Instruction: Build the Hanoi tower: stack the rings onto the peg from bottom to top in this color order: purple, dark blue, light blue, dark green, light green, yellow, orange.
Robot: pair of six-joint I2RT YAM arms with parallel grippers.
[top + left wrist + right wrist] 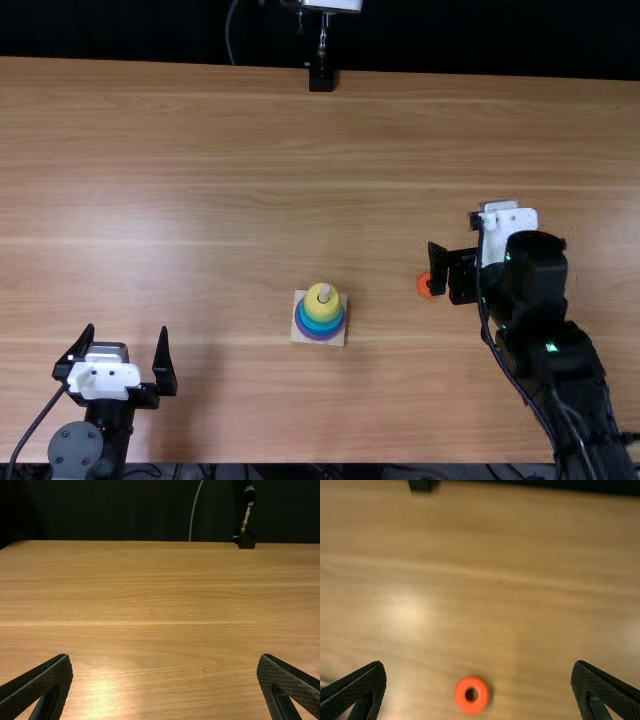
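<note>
So the ring stack (320,316) is sitting around the middle of the counter (200,140) left to right, but closer to the near edge than the far one. Its peg (324,292) is standing upright, tip poking out the top, and its pale square base (299,334) is lying roughly in line with the counter's edges. Purple is showing lowest, yellow highest, with blue and greenish bands between them that I'm not able to count.

The loose orange ring (460,694) is lying flat, hole facing up, to the right of the stack and well apart from it.

The right gripper (449,273) is hovering by that ring, jaws spread wide, grasping nothing, and from above it's partly blocking the ring. The wrist cam is showing the ring between the two fingers, lower down on the wood.

The left gripper (127,330) is hanging out near the counter's near left corner, well away from the stack, also spread wide and holding nothing.

Over at the far edge, a black mount (321,79) with a metal rod is standing near the middle, and a thin cable (229,35) is hanging just left of it against a dark backdrop (130,30).
</note>
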